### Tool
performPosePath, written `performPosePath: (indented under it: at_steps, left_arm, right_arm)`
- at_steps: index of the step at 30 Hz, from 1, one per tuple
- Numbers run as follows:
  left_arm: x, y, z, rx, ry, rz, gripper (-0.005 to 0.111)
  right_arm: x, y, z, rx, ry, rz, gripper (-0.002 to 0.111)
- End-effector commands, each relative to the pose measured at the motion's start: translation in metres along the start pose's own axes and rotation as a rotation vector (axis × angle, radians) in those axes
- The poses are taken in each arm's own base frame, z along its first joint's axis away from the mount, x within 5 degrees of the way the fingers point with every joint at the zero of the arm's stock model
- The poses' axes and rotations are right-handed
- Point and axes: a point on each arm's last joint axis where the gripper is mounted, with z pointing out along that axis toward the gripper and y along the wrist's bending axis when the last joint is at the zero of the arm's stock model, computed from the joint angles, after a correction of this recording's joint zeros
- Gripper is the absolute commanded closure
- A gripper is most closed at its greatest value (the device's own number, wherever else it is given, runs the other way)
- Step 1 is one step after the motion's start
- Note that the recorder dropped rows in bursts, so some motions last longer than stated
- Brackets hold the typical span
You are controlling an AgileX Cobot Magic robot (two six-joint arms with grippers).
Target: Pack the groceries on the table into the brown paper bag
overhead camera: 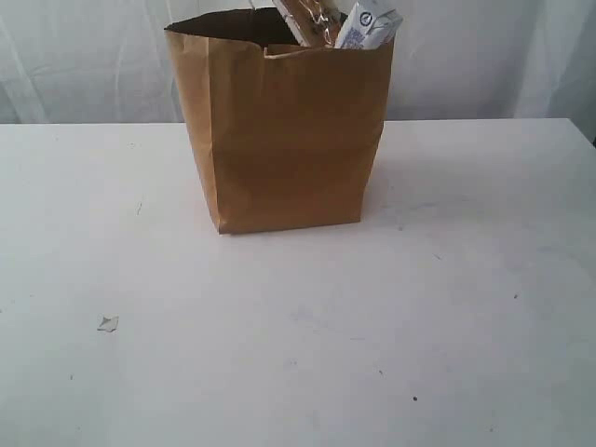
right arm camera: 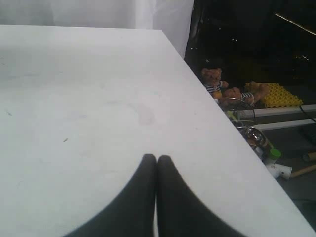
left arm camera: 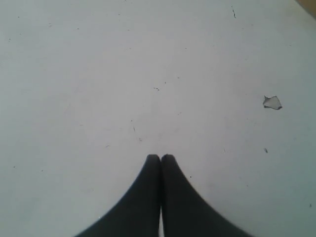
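- the upright brown kraft paper bag (overhead camera: 284,140) stands near the back edge of the large flat white tabletop (overhead camera: 372,354), roughly midway between the left and right edges, in front of the white curtain (overhead camera: 84,56)
- sticking out of its open top: a long spaghetti pack (overhead camera: 312,20) in clear wrap, and right beside it a small white-blue carton (overhead camera: 368,28), both leaning; can't see anything deeper inside
- no groceries visible out on the table, so I'd guess the packing is done or close to it
- handling guess: thin paper walls, light and floppy, easy to crumple or tip if nudged at the rim; loaded, the weight sits low; I'd grab it at the rim or handles, not by squeezing the sides; spaghetti is brittle, so no pressing down on it
- left gripper (left arm camera: 160,158): black fingers pressed together, nothing between them; it hangs over bare table with a pale scrap (left arm camera: 272,102) nearby, which lies toward the front-left corner; well apart from the bag
- right gripper (right arm camera: 156,159): same deal, fingers clenched and empty; it's near the right edge, looking toward the back-right corner, with teddy bears (right arm camera: 213,79) on the floor beyond; no bag in its view
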Motion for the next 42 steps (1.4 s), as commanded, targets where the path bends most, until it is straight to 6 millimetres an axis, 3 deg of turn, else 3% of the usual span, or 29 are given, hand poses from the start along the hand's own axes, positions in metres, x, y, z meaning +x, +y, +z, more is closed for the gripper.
performPosePath:
  at_steps: [1,26,32,42]
  left_arm:
    - [0.0036,-0.0003,0.0003,0.005,0.027,0.000,0.107]
    - [0.0034,-0.0002,0.0004,0.004,0.024,0.009,0.107]
    - [0.0034,-0.0002,0.0004,0.004,0.024,0.009,0.107]
    - [0.0032,-0.0002,0.0004,0.004,0.023,0.009,0.107]
  right_arm:
    - [-0.0005,-0.0003,-0.0001,0.006,-0.014,-0.008,0.108]
    - [-0.0007,-0.0005,-0.0001,0.008,-0.017,-0.014,0.108]
    - [-0.0022,0.0070,-0.0004,-0.088,-0.027,0.159,0.108]
    - [0.0013,0.0079,-0.0005,-0.098,0.012,0.162,0.108]
